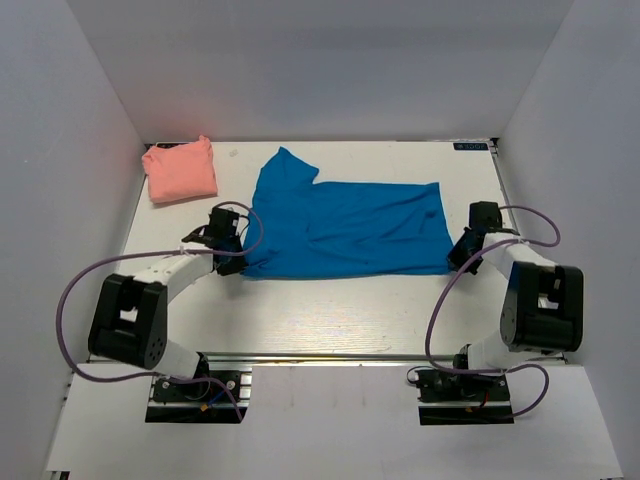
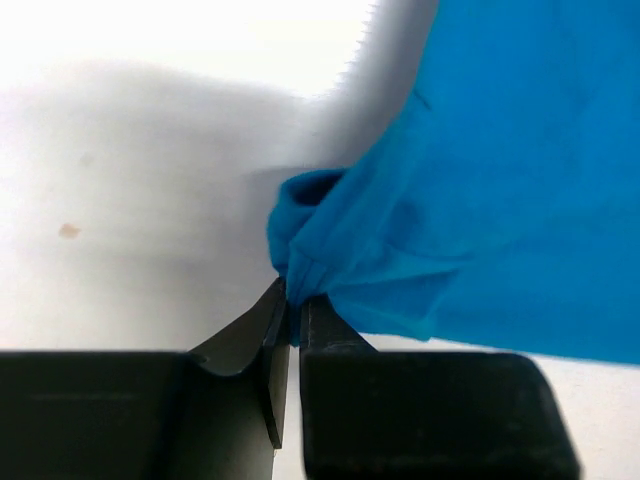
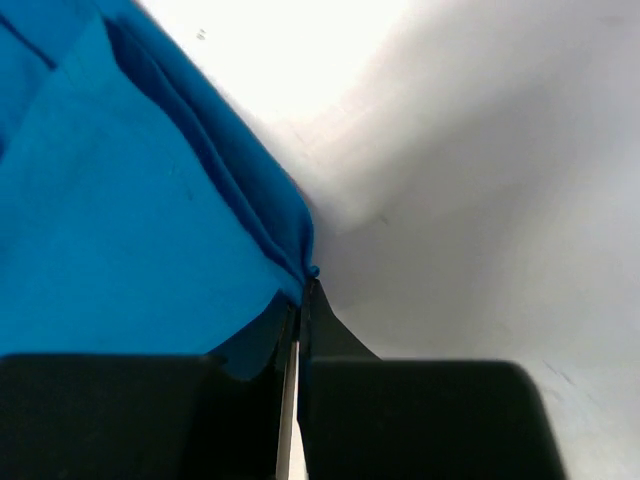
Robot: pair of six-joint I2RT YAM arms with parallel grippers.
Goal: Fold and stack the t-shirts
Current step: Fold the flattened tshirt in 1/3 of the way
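Note:
The bright blue t-shirt [image 1: 345, 228] lies spread across the middle of the table, one sleeve pointing to the back left. My left gripper [image 1: 232, 262] is shut on its near left corner; in the left wrist view the cloth [image 2: 400, 220] bunches into the closed jaws [image 2: 293, 305]. My right gripper [image 1: 462, 258] is shut on its near right corner; in the right wrist view the hem [image 3: 150, 200] runs into the closed jaws [image 3: 302, 290]. The salmon pink t-shirt [image 1: 180, 170] is a small folded square at the back left, untouched.
White walls [image 1: 90, 130] enclose the table on the left, back and right. A small dark label [image 1: 470, 147] sits at the back right corner. Purple cables [image 1: 70, 290] loop beside both arm bases. A metal rail [image 1: 320, 356] runs along the near table edge.

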